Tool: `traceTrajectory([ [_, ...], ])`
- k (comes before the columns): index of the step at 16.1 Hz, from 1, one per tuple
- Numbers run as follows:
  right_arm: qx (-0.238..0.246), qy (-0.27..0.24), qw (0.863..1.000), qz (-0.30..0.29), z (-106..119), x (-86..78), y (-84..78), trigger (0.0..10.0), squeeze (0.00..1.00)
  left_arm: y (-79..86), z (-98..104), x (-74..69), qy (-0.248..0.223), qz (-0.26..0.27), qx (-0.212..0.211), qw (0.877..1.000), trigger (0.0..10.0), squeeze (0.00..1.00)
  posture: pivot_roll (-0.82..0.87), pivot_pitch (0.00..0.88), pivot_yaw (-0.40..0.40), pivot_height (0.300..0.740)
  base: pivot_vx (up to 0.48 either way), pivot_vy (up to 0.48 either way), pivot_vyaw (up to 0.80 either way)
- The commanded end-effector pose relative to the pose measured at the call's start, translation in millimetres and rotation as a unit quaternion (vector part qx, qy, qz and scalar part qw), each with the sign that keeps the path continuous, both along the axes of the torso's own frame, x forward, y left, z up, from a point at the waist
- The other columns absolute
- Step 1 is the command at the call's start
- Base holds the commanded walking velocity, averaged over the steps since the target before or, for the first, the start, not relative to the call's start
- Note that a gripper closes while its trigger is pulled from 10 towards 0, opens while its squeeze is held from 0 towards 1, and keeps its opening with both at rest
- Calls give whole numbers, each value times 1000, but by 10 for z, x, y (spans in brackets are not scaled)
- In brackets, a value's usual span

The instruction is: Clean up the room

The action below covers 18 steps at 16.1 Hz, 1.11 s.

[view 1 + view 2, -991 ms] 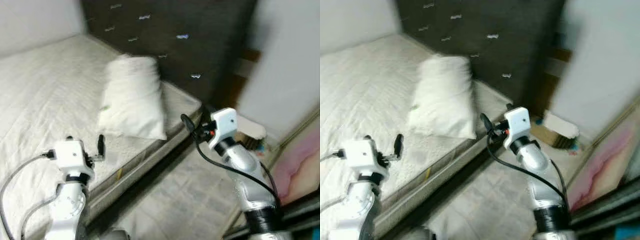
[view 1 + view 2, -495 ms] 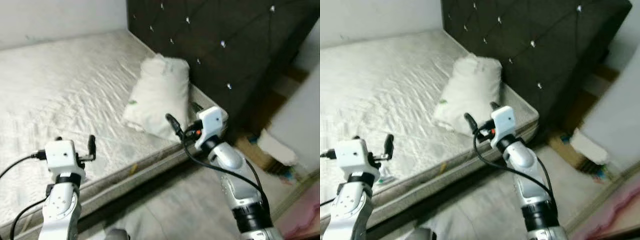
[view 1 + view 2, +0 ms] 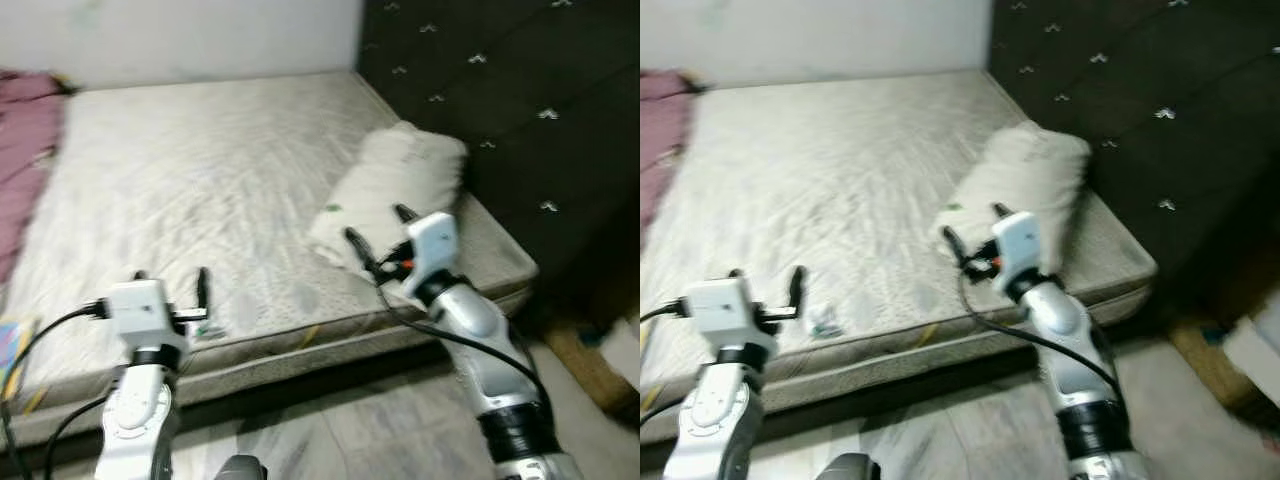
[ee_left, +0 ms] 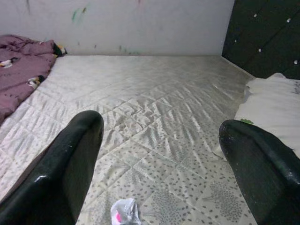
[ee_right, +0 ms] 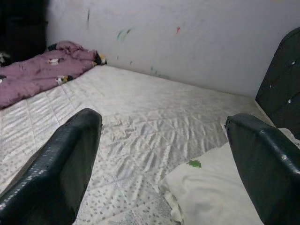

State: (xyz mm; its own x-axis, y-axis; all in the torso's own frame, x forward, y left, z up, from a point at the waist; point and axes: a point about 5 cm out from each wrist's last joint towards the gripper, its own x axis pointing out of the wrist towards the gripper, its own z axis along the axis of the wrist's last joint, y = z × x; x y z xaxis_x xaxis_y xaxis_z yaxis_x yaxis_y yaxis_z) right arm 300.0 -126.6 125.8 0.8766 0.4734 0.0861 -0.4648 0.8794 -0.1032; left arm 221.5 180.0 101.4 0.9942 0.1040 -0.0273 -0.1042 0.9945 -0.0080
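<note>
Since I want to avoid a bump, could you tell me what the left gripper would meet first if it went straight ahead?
Probably the mattress: the left gripper, fingers open, points low across it. A small crumpled wrapper lies just below that line, though depth is unclear.

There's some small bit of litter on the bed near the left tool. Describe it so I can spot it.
Start at the bare quilted mattress and follow its near edge. Just ahead of the open left tool lies a crumpled white wrapper with a pink spot, tiny beside the pillow.
</note>
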Motion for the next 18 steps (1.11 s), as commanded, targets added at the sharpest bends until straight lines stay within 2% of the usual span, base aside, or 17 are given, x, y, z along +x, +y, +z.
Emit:
traceTrajectory([
  [1,3,-4,1000,9,17,11,59,10000,0,45,30,5,-6,3,11,1000,10000,0,93,0,-87,740,0,0,800],
  [10,9,-5,1000,3,31,60,68,10000,0,-3,36,18,-9,-23,-16,1000,10000,0,89,9,-91,740,0,0,754],
  [18,11,-4,1000,-3,26,80,57,10000,0,-41,46,15,-16,-39,-22,999,10000,0,90,0,-92,740,327,0,0],
])
